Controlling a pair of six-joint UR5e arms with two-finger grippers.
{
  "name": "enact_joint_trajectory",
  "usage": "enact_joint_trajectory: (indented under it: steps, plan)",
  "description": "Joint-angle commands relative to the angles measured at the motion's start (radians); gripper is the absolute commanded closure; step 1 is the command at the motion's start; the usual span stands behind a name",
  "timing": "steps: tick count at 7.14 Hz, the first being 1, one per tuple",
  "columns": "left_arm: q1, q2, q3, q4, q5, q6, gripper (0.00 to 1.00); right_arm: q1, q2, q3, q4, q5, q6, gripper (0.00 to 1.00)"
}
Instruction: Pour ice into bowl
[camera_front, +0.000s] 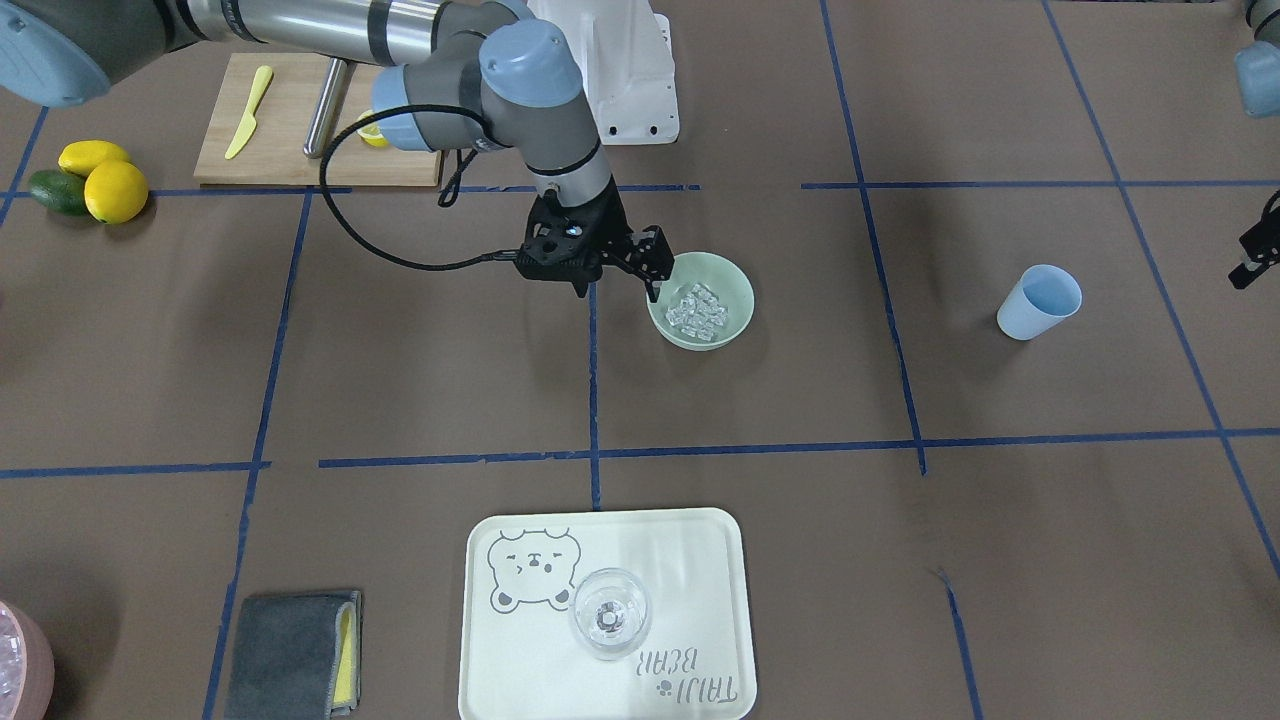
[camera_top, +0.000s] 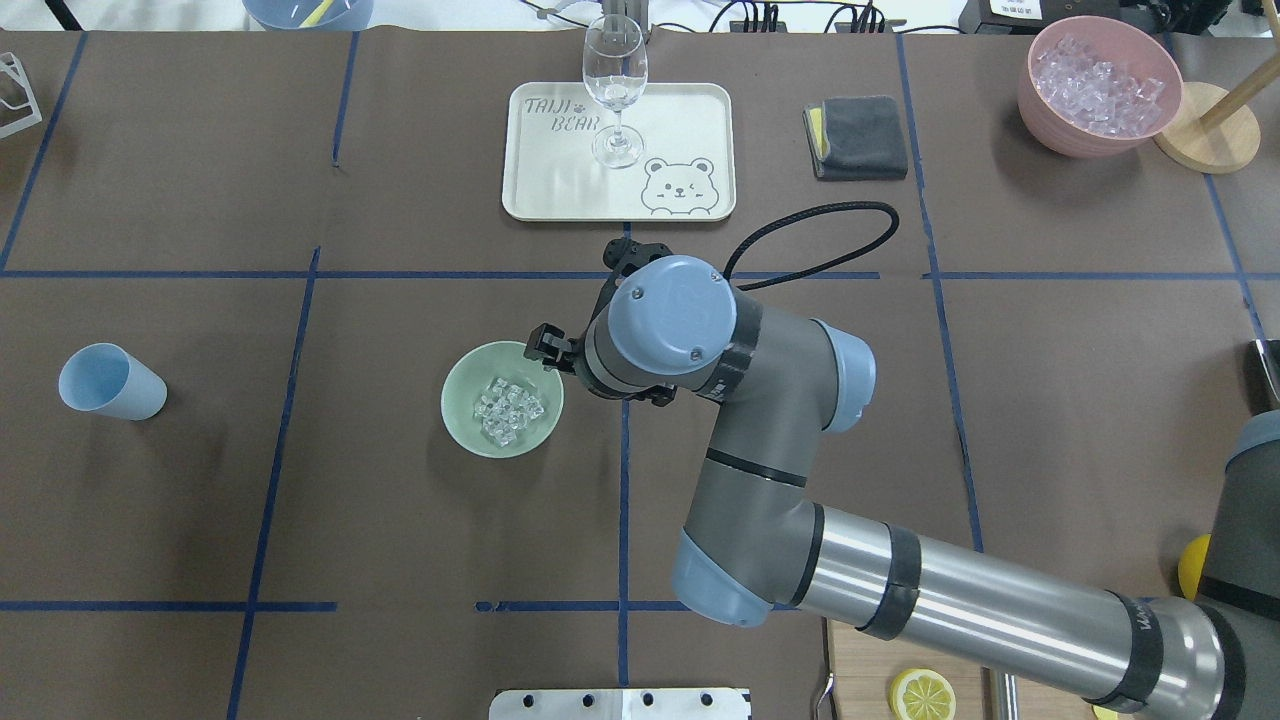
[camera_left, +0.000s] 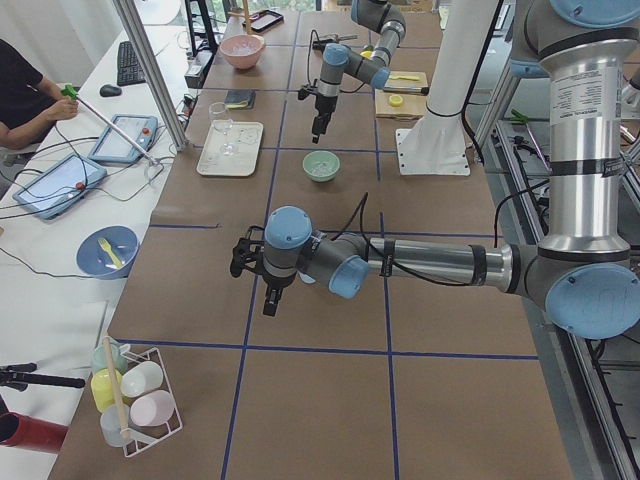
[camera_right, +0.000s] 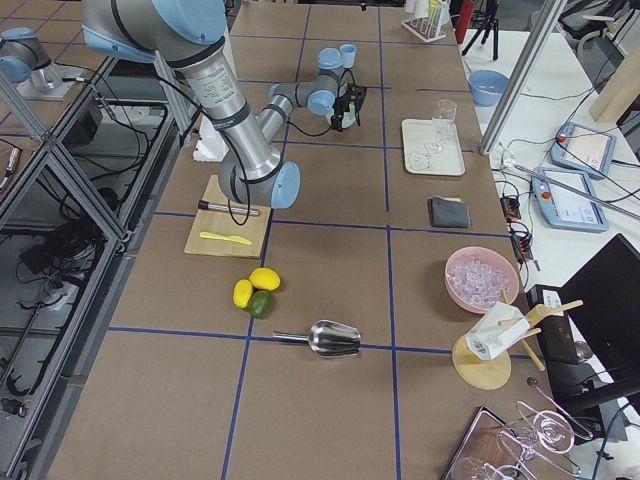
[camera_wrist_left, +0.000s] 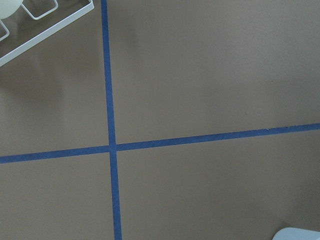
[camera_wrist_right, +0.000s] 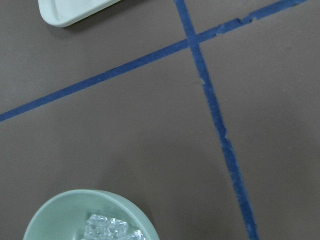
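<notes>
**At the Table's Middle, Ice Lies in the Mint Bowl**

Off the left edge of the overhead view, the left gripper (camera_front: 1255, 250) is caught only in part by the front-facing camera, and its jaws are wide open. Its wrist camera is filled by bare brown table (camera_top: 300, 500) crossed with blue tape (camera_top: 270, 470).

Farther in, a blue cup (camera_top: 110, 382) is seen well apart from everything else; it stands upright, mouth up.

Near the centre, the bowl (camera_top: 460, 425) is set upright on the table, just left of a tape line. The ice (camera_top: 508, 410) is gathered inside it as a small heap of clear cubes, resting on the bottom.

Just beside the bowl's rim on its right side, the right gripper (camera_top: 548, 348) is held low, its fingers pointed toward the bowl. Whether the rim is touched cannot be made out, but the jaws stand wide open.

Beyond the arm, a cream tray (camera_top: 700, 110) with a bear print carries a clear wine glass (camera_top: 614, 80), standing upright. A folded grey cloth (camera_top: 862, 138) lies to the tray's right, and further right a pink container (camera_top: 1050, 125) is filled with ice cubes of its own.
</notes>
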Motion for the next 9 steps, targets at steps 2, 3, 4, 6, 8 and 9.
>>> enact_joint_trajectory:
  steps: [2,3,4,6,8,9]
  plan:
    - [-0.002,-0.001,-0.001,0.006,-0.003,0.012,0.0,-0.03,0.095,-0.155,-0.001,-0.002,-0.011,0.08]
    - [-0.002,-0.001,-0.001,0.006,-0.003,0.012,0.0,-0.036,0.128,-0.203,-0.001,-0.003,-0.017,0.32]
    - [-0.002,-0.001,-0.002,0.006,-0.003,0.01,0.0,-0.038,0.138,-0.21,-0.003,0.003,-0.02,0.99]
    - [-0.002,-0.004,0.001,0.004,-0.004,0.007,0.0,-0.047,0.127,-0.202,-0.004,0.006,-0.056,1.0]
    - [-0.002,-0.007,0.002,0.004,-0.012,-0.001,0.0,-0.024,0.086,-0.12,-0.003,0.035,-0.086,1.0]
    - [-0.002,-0.003,0.004,0.004,-0.039,-0.002,0.0,-0.024,0.051,-0.077,-0.003,0.035,-0.103,1.0]
